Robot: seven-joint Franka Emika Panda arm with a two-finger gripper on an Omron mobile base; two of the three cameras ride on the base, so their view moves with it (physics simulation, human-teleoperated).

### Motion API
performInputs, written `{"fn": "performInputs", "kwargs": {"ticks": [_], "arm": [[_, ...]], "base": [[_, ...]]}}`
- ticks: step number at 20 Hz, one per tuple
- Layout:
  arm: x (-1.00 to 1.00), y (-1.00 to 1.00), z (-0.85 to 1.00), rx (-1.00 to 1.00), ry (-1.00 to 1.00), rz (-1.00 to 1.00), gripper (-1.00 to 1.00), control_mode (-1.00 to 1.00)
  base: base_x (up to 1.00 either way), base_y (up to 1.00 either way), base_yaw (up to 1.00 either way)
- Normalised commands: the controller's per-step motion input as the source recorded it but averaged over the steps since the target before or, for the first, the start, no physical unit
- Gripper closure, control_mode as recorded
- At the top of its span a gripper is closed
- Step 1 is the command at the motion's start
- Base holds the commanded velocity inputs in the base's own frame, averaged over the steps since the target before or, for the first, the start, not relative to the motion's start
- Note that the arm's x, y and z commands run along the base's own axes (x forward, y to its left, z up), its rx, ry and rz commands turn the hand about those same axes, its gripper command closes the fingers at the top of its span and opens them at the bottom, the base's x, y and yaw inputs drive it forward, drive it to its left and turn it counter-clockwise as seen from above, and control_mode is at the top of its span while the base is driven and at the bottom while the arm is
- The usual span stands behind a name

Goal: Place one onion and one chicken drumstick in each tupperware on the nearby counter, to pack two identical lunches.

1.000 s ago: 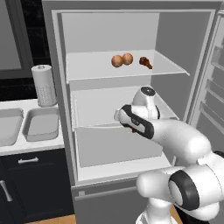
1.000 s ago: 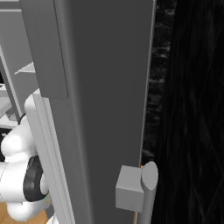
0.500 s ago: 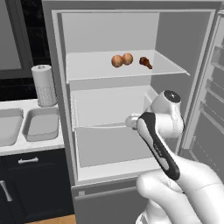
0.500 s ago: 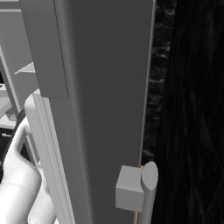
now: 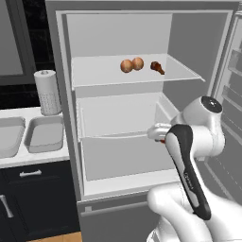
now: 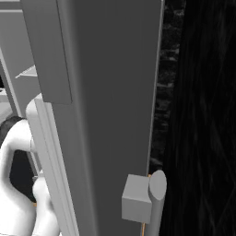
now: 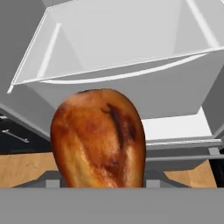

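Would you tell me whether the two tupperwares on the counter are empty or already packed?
Empty, as far as the left base view shows: both tupperwares show bare grey insides, though the far-left one runs off the picture.

Hidden and cut off
The chicken drumstick (image 7: 99, 139) is cropped at 6 o'clock, apparently covering the finger tips; fridge door (image 6: 106, 106) blocks the shelves.

Arm (image 5: 189, 156) — seemingly further right, nearer

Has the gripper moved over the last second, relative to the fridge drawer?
Yes. The gripper has swung right along the drawer front, toward the fridge's right wall.
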Motion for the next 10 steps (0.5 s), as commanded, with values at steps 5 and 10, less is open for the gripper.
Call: {"fn": "performInputs", "kwargs": {"ticks": [5,10], "arm": [[-0.24,0.13,0.04,-0.06,0.00,0.00,1.00,1.00],[0.00,0.00,0.00,0.00,0.00,0.00,1.00,1.00]], "base": [[-0.41,0.25,0.00],[-0.31,0.85,0.00]]}}
